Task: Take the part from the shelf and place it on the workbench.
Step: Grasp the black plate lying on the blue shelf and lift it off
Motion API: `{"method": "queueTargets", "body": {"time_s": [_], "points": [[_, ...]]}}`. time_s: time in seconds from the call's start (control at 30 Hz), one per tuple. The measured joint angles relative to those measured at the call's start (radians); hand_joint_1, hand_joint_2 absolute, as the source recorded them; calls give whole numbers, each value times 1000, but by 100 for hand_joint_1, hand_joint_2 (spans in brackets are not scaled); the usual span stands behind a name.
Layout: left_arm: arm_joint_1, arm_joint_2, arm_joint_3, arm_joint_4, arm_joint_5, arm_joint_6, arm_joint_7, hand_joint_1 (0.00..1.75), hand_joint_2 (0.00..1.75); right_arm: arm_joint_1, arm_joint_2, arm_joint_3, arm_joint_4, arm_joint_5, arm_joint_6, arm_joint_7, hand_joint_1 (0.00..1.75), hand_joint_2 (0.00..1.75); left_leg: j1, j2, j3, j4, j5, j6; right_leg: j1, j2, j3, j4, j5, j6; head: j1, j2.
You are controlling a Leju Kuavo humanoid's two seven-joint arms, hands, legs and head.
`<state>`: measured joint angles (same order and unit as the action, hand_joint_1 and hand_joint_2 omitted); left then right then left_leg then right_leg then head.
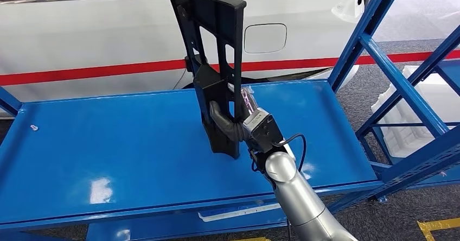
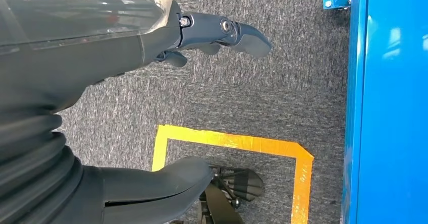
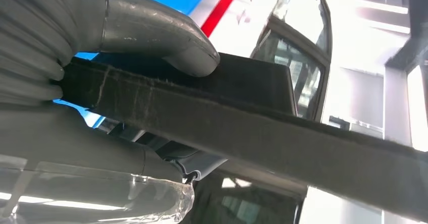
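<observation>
Blue shelf (image 1: 108,143): you see its flat deck across the lower half of the head view, with a small pale fleck near its left edge.
Left hand (image 2: 151,108): in the left wrist view your fingers (image 2: 242,35) are spread and hold nothing, hanging over grey carpet with a yellow tape corner (image 2: 298,156) at lower centre (the shelf's blue edge runs down the right side of that frame).
Part (image 1: 217,62): a long black plastic panel with slots, standing near upright at centre of the head view, its lower end at the shelf deck; whether it touches you cannot tell.
Right hand (image 1: 230,122): you grip the part low down; in the right wrist view the thumb (image 3: 166,37) presses on its fuzzy edge.
White car (image 1: 81,35): fills the upper frame behind, with a red barrier belt stretched in front of it.
Blue uprights (image 1: 379,56): slant at right.
</observation>
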<state>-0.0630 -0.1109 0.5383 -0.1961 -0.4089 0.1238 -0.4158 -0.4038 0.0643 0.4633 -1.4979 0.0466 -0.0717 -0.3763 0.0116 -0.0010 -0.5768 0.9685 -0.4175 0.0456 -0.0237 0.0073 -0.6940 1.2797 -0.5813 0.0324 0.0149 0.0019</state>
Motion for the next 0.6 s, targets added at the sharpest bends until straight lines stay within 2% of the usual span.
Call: {"method": "queueTargets", "body": {"time_s": [0.03,0.1,0.13,0.17,0.27,0.33,0.37,0.43,0.47,0.5,0.53,0.6], "points": [[0,0,0,0,0,0,0,0,175,0,0,-1,-1,0,0,0,175,175,2,-1,0,2,-1,-4,-4,-1,18,-36,19,11,0,0],[0,1,0,0,0,-1,0,0,175,0,-1,-2,-3,0,0,0,175,175,7,-4,-2,13,-6,-19,-12,-4,86,-173,70,30,1,0],[0,1,0,0,-1,-1,0,0,175,0,0,-2,-5,0,1,0,175,175,7,-5,-4,20,-11,-28,-14,-4,115,-228,90,31,1,0],[0,2,0,0,-3,0,0,0,175,-1,1,-1,-7,0,3,0,175,175,6,-6,-5,26,-14,-37,-14,-4,131,-258,100,25,1,0],[0,3,0,0,-10,1,-3,0,175,-1,2,-1,-10,0,8,0,175,175,12,-7,-7,28,-14,-57,-8,-2,135,-265,109,-2,-1,0],[0,3,0,0,-11,2,-5,0,175,0,2,-1,-11,1,10,0,175,175,17,-4,-24,66,-44,-65,-10,-3,133,-267,115,-16,-1,0],[0,3,0,0,-12,2,-7,0,175,1,2,-1,-11,1,11,-2,175,175,18,-3,-45,114,-76,-68,-9,-3,132,-267,117,-21,-1,0],[1,2,0,0,-13,2,-13,0,175,5,1,-1,-12,2,12,-10,175,175,18,-2,-104,248,-145,-71,-5,-4,126,-267,119,-27,-2,0],[3,2,0,0,-14,3,-15,0,175,6,1,-1,-13,4,12,-14,175,175,18,-2,-125,299,-163,-70,-2,-5,124,-267,121,-29,-2,0],[4,2,0,0,-14,3,-17,0,175,7,0,-1,-17,7,12,-18,175,175,18,-2,-130,316,-163,-68,0,-5,122,-267,122,-31,-2,0],[6,2,0,0,-14,4,-18,0,175,7,0,-1,-22,11,12,-20,175,175,18,-2,-115,294,-145,-64,2,-5,121,-266,123,-32,-2,0],[6,3,1,0,-15,4,-18,0,175,7,-3,-1,-37,20,12,-19,175,175,15,-2,-42,163,-87,-51,4,-5,122,-266,124,-31,-2,0]]}}
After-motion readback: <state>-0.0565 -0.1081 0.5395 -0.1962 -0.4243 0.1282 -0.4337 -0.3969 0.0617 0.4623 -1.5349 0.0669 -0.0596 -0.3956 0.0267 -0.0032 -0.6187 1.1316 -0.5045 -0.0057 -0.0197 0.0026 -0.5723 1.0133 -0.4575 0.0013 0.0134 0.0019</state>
